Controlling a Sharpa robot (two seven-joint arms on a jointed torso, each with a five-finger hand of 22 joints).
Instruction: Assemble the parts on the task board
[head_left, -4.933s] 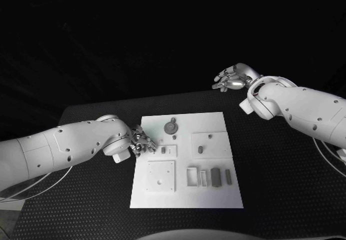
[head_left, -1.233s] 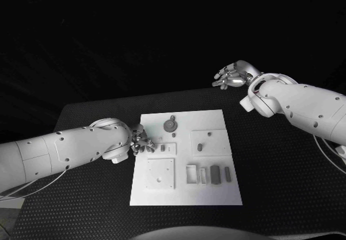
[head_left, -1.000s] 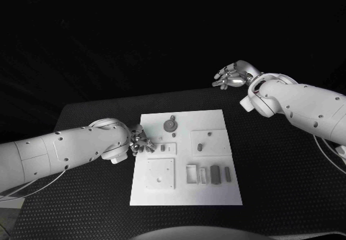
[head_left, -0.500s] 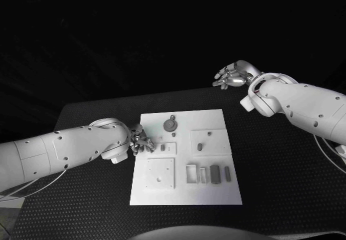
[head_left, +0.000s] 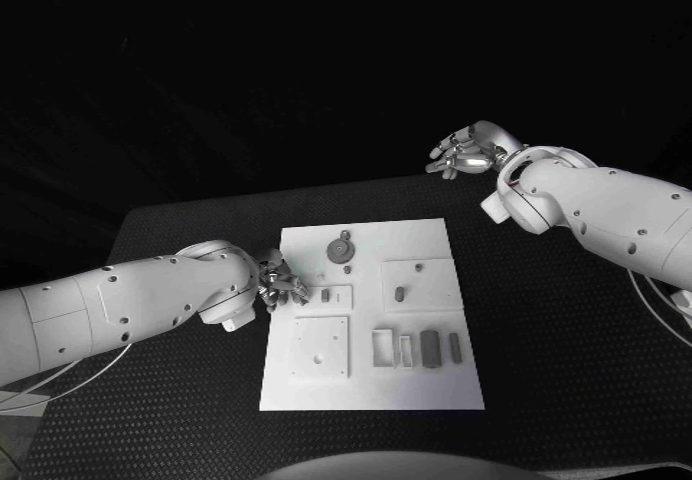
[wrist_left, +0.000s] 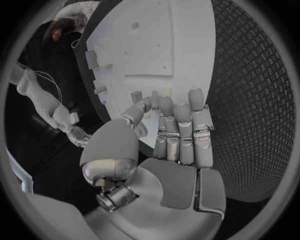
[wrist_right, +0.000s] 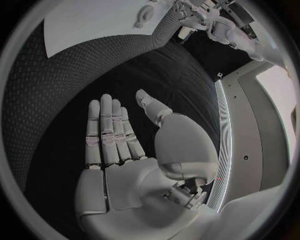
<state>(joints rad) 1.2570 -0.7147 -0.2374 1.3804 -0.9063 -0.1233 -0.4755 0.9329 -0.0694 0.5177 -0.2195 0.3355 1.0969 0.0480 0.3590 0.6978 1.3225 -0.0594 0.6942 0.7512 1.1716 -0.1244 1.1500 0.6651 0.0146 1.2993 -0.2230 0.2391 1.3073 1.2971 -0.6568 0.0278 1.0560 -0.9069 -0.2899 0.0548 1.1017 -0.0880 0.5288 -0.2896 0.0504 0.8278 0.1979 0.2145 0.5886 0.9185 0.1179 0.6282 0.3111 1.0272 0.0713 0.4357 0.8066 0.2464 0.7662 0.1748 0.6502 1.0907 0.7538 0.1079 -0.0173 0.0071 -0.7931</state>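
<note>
White is the task board (head_left: 368, 400), a flat plate lying in the middle of the black tabletop (head_left: 562, 350). On it there are small grey parts. One round part (head_left: 342, 250) sits near the far edge of the board. A small oval part (head_left: 400, 294) lies on a raised square plate on the right side. Three narrow upright parts (head_left: 430, 350) stand in a row near the right middle of the board, beside a white frame. A bigger square plate (head_left: 322, 348) with small holes lies on the left half.

The left hand (head_left: 281, 283) is at the left edge of the board, close to a small slot part (head_left: 330, 295). In the left wrist view its fingers (wrist_left: 181, 131) are curled side by side over the board edge and the thumb is bent toward them; I cannot tell if something is pinched there.

The right hand (head_left: 464, 152) is raised at the far edge of the tabletop, well apart from the board. In the right wrist view its fingers (wrist_right: 109, 132) are straight and spread, and it holds nothing.
</note>
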